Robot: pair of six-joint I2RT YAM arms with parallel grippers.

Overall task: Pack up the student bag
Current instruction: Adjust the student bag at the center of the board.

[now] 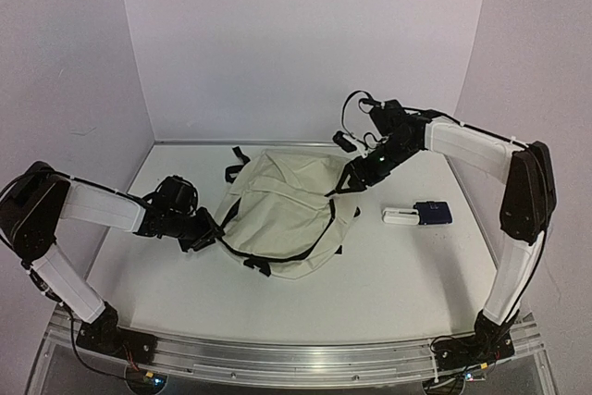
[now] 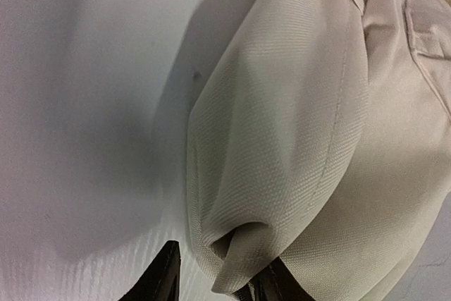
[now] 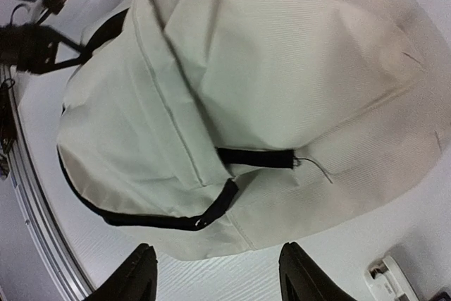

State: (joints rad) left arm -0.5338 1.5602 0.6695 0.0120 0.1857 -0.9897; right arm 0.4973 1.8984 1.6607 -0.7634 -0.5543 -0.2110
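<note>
student bag (image 1: 277,205): laid flat mid-table, cream side up, between the two arms; the opening's black zip is seen along the front.
table (image 1: 388,275): white; the near edge is seen between the arm bases.
left gripper (image 2: 225,255): placed at the bag's left edge. The jaws stand apart around a fold of cream fabric. One finger touches the fold, and bare table is seen between the other finger and the fabric, so no clamp is seen.
left wrist view: only the finger ends are shown, the rest is cut off at the bottom. The bag fills the right half and its left edge is seen against the table.
right gripper (image 3: 217,248): held over the bag's far-right edge. The jaws are spread wide with nothing held between them.
black zip (image 3: 257,158): a long curve is seen on the bag front, and one end is tucked under a fabric flap.
far straps (image 1: 236,159): bunched at the bag's far-left corner; the buckles are too small to be made out.
small white-and-blue item (image 1: 418,215): laid on the table right of the bag, apart from it. It cannot be identified, and it is cut off at the corner of the right wrist view.
</note>
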